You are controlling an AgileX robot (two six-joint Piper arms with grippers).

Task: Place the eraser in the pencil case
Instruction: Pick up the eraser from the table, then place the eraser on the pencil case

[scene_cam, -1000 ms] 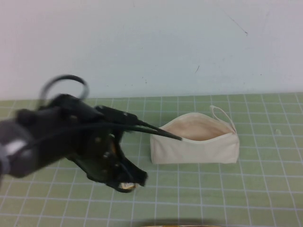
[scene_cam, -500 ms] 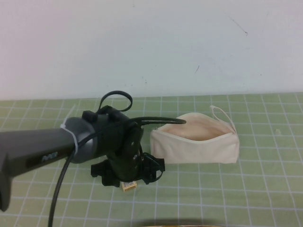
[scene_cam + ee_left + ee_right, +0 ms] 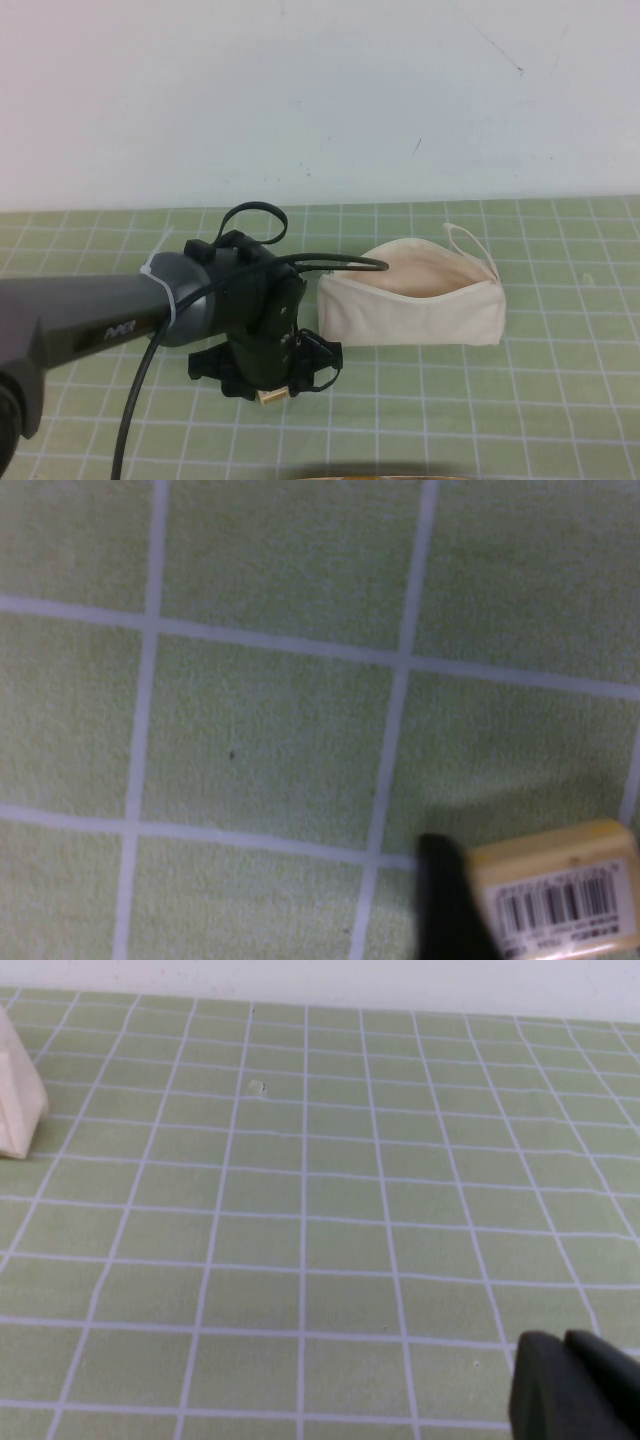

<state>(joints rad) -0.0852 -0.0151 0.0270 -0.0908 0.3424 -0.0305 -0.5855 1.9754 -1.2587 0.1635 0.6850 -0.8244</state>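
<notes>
The eraser [image 3: 272,396], a small tan-yellow block with a white barcode label, lies on the green grid mat just left of the pencil case. It fills the lower corner of the left wrist view [image 3: 555,895]. My left gripper [image 3: 268,378] points straight down right over the eraser, low to the mat, with its black body against one end of it. The pencil case [image 3: 415,305], a cream fabric pouch, stands with its zip open and its loop strap [image 3: 470,245] at the far right end. My right gripper [image 3: 578,1388] is shut and empty over bare mat.
The green grid mat [image 3: 560,400] covers the table up to a white wall [image 3: 400,100] behind. The left arm's black cable [image 3: 330,262] arcs over towards the pouch's open mouth. One end of the pouch shows in the right wrist view [image 3: 18,1100].
The left arm swung round from a blurred, tilted pose to point straight down over the eraser, then settled slightly lower. The eraser and the pouch have stayed in place.
</notes>
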